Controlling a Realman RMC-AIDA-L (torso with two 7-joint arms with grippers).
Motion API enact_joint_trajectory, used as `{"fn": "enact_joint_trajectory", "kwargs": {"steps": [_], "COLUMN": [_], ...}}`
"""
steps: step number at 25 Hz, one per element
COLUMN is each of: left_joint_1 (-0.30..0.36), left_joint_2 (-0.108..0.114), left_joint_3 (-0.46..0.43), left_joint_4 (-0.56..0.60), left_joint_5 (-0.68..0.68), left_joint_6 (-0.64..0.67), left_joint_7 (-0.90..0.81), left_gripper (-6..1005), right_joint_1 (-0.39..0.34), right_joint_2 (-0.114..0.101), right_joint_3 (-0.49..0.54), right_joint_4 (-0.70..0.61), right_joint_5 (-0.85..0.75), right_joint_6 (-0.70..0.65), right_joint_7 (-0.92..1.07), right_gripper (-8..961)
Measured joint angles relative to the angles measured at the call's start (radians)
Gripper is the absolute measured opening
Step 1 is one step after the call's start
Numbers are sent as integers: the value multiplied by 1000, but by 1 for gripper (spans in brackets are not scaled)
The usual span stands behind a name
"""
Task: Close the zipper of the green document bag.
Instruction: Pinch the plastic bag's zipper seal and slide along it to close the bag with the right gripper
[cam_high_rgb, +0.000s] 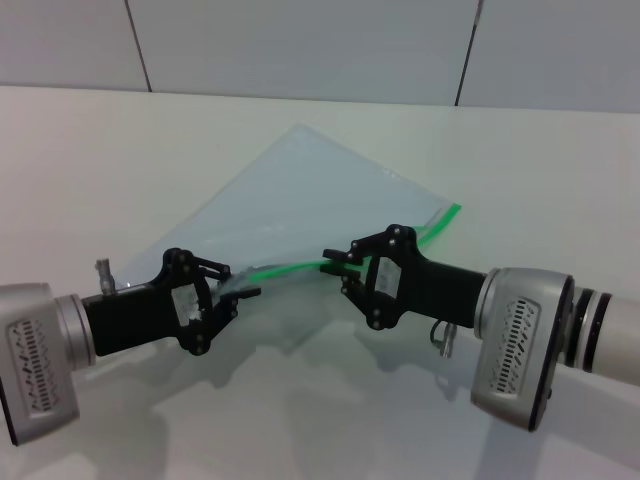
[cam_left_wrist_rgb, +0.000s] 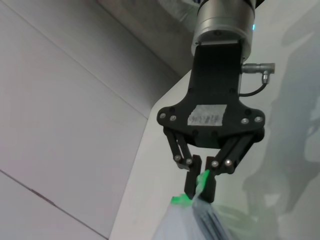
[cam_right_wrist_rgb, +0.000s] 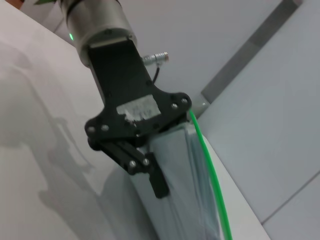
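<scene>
The green document bag (cam_high_rgb: 310, 190) is a clear pale-blue pouch lying slantwise on the white table (cam_high_rgb: 100, 170), its near edge lifted. The zipper (cam_high_rgb: 290, 266), a thin bright green strip, runs along that lifted edge up to the far right corner. My left gripper (cam_high_rgb: 238, 290) is shut on the bag's near left end. My right gripper (cam_high_rgb: 335, 262) is shut on the zipper, partway along it. The left wrist view shows the left gripper pinching the green strip (cam_left_wrist_rgb: 177, 199). In the right wrist view the right gripper holds the bag (cam_right_wrist_rgb: 185, 200) beside the zipper (cam_right_wrist_rgb: 210, 170).
A pale panelled wall (cam_high_rgb: 300, 40) rises behind the table's far edge. Both forearms lie low over the table's near part, left and right of the bag.
</scene>
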Motion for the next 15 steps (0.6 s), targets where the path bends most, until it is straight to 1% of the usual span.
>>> {"fn": "enact_joint_trajectory", "kwargs": {"steps": [9, 15], "left_joint_1": [1, 16], "left_joint_2": [-6, -7], "left_joint_3": [0, 1], "left_joint_4": [1, 21], "left_joint_5": [0, 0], "left_joint_6": [12, 17], "left_joint_7": [14, 22], "left_gripper": [129, 134], "right_joint_1": [-18, -28], "right_joint_2": [2, 4], "right_joint_3": [57, 104], "right_joint_4": [-31, -57], "right_joint_5": [0, 0], "right_joint_6": [48, 75], "right_joint_7": [-1, -1], "right_gripper": [69, 69]}}
